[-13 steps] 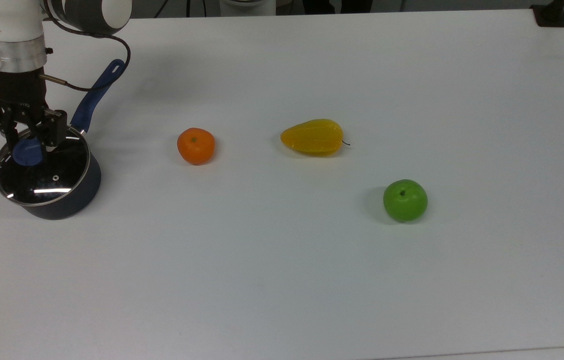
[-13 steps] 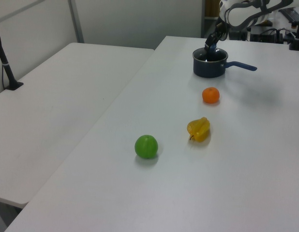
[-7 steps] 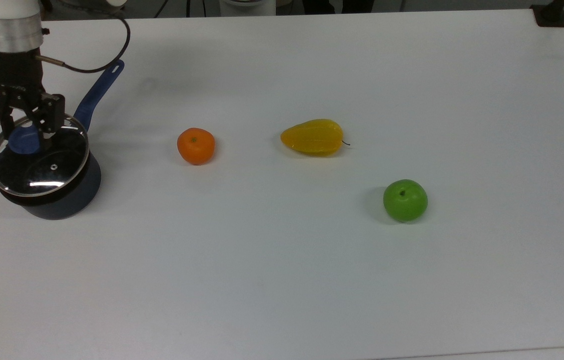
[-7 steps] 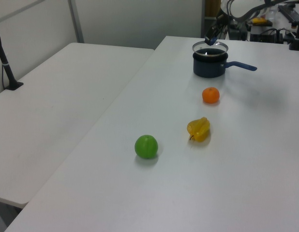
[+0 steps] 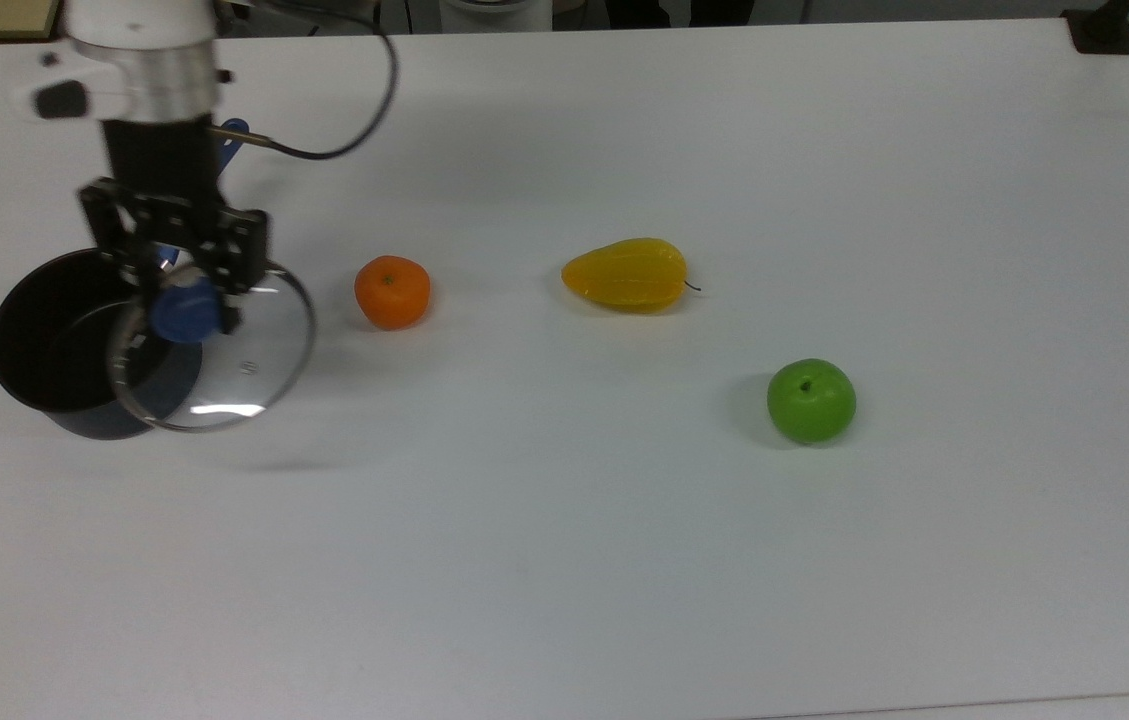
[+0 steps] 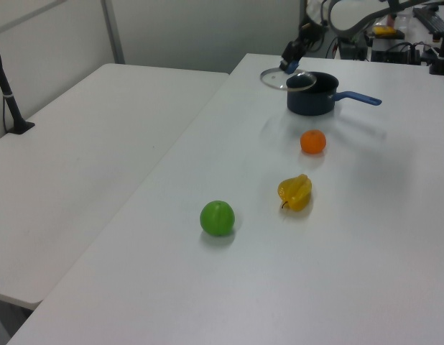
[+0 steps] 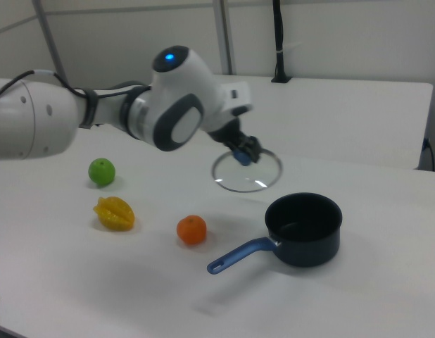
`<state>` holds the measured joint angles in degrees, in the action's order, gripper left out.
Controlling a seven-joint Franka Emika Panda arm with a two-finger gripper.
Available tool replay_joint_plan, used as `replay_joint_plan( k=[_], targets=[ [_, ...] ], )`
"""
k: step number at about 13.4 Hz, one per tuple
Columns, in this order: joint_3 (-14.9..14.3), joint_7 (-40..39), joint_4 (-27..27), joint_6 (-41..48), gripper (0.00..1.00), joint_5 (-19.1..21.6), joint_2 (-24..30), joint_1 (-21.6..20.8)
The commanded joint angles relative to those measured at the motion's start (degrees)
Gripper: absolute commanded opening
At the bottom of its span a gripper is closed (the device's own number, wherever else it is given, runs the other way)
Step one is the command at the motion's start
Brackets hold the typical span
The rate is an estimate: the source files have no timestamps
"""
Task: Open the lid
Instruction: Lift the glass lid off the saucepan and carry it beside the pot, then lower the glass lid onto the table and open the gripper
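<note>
Now, change: pincer (image 5: 186, 300) gripping the lid (image 5: 224, 370) by its blue knob has carried it off the saucepan (image 5: 54, 340).
Meaning: saucepan open; lid needs setting on the table (image 5: 624, 550).

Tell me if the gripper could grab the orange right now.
Probably not: the gripper is shut on the lid by its blue knob, so it is occupied. The orange itself sits unobstructed on the table.

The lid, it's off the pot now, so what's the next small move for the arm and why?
Probably carry the lid further from the saucepan, to the bare table in front of the orange in the top view. The gripper holds it by the blue knob, in the air, and in the right view it hangs beside the open pan, above white tabletop.
</note>
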<state>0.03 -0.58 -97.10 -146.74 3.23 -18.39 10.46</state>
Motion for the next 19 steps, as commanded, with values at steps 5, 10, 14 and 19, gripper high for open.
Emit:
replay_joint_plan(
  k=[5,10,14,19],
  targets=[
    [-0.65,19.89,-5.99,0.85,0.50,-12.00,0.21,-14.22],
    [-0.65,24.48,-5.91,-1.42,0.50,-14.29,-4.62,-19.24],
    [-0.65,24.49,-6.00,-6.09,0.50,-14.48,-6.39,-19.87],
    [-0.65,24.40,-5.82,-5.84,1.00,-15.35,-7.27,-19.95]
  ],
)
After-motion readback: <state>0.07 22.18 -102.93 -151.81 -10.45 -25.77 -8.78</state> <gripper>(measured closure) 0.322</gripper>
